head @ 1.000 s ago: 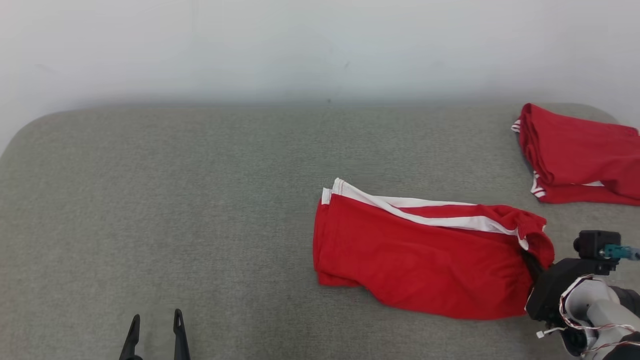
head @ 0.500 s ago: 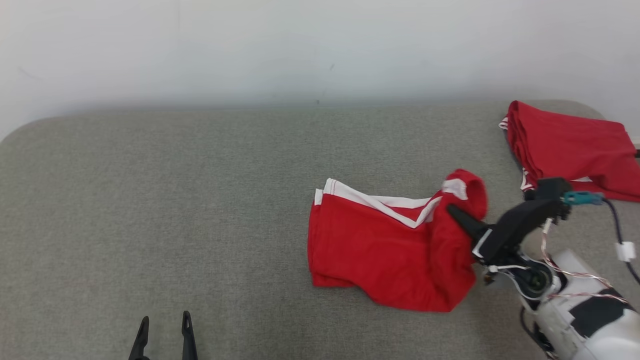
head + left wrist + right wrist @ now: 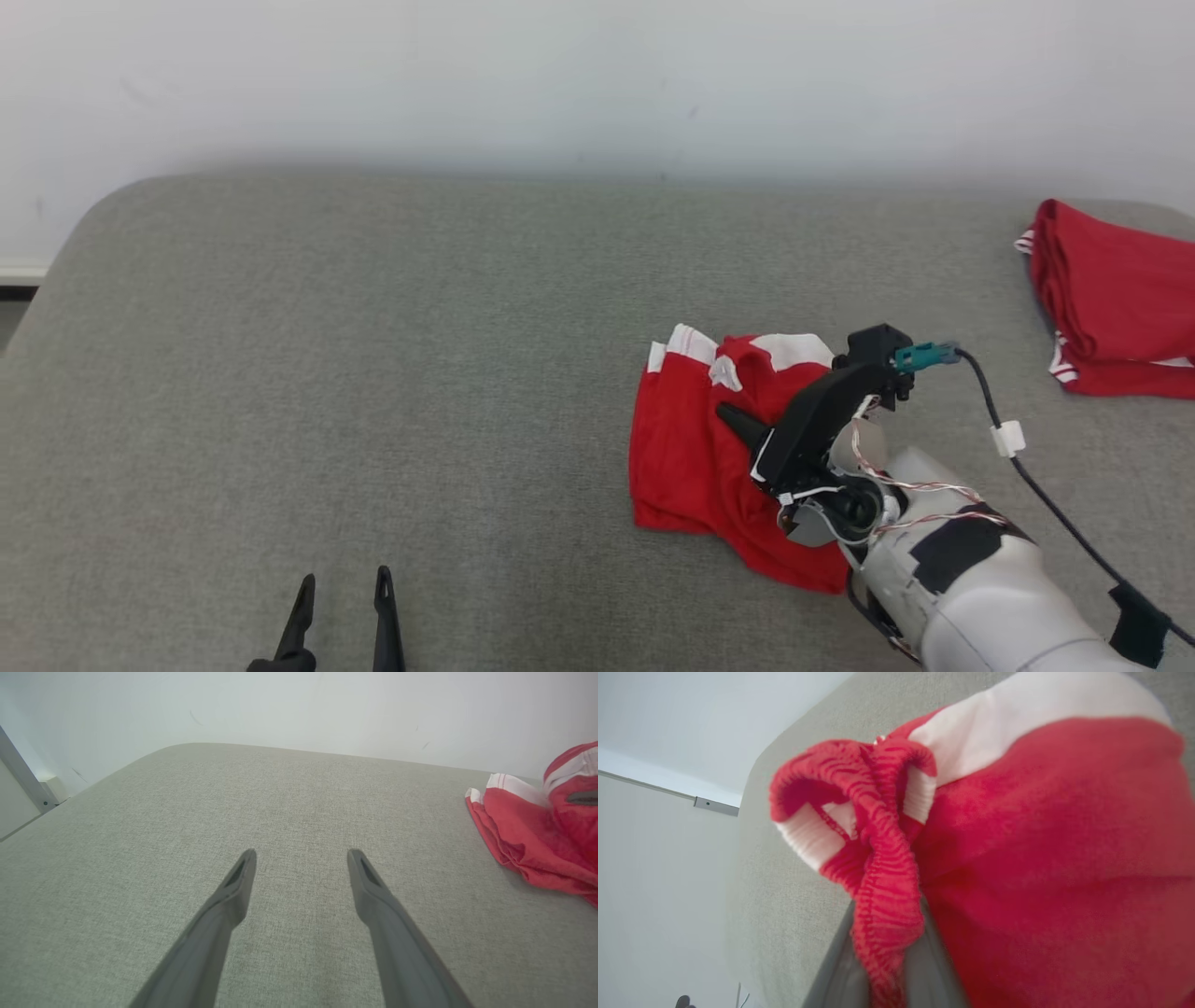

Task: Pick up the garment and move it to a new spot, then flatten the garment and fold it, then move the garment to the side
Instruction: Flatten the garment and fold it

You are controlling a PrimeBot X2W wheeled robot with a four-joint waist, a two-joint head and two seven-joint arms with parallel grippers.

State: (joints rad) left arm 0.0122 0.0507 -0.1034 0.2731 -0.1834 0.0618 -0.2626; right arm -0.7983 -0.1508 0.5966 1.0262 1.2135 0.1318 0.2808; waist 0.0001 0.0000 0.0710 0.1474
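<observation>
Red elastic waistband (image 3: 887, 905) is found pinched between the closed fingers of the right gripper (image 3: 731, 417), as the right wrist view confirms. The garment (image 3: 686, 467) lies in a flat folded strip, its right end being folded over to the left by that gripper, partly raised, with its lower folds resting on the grey cushion (image 3: 373, 373), right of centre. No long axis can be made out while it is being folded. The left gripper (image 3: 341, 586) is noted spread wide and empty, well apart to the garment's left. A second red pile (image 3: 1120, 299) lies far right. The fold is judged to fall to the right arm, with bare cushion available leftward.
</observation>
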